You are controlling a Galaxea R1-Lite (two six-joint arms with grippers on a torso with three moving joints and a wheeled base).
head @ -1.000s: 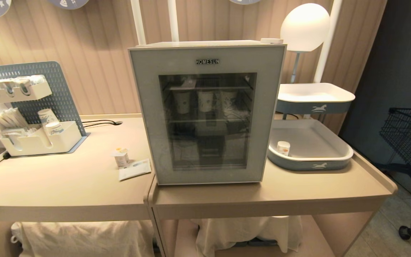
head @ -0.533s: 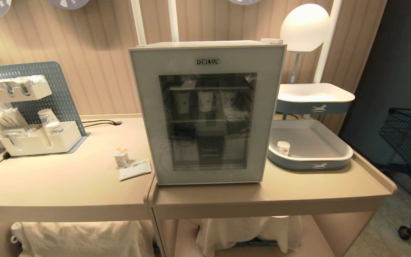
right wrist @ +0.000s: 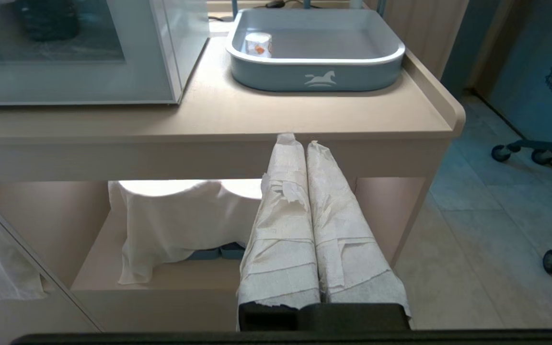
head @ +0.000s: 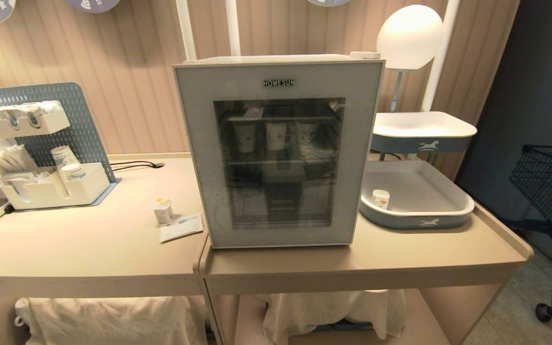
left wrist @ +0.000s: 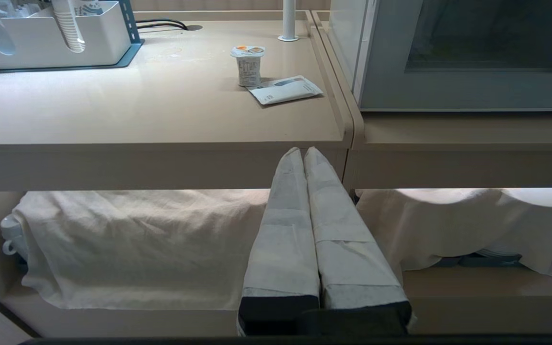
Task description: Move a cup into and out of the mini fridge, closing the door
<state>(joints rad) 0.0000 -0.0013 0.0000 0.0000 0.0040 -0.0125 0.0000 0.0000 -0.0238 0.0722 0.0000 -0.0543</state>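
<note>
With both the left gripper (left wrist: pixel 303 152) and right gripper (right wrist: pixel 297 142) pinched shut and empty, the yogurt cup (head: pixel 163 211) at the mini fridge's (head: pixel 276 148) nine o'clock risks confusion with the banded pot (head: pixel 380 198) at three o'clock.

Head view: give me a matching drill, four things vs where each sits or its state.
Things:
1. cup
2. small white pot
3. paper cups
4. door

Places or states:
A. in the lower blue tray
B. shut
C. on the counter, beside a flat packet
D. on a shelf inside the mini fridge

Pairs: 1-C, 2-A, 3-D, 4-B
</note>
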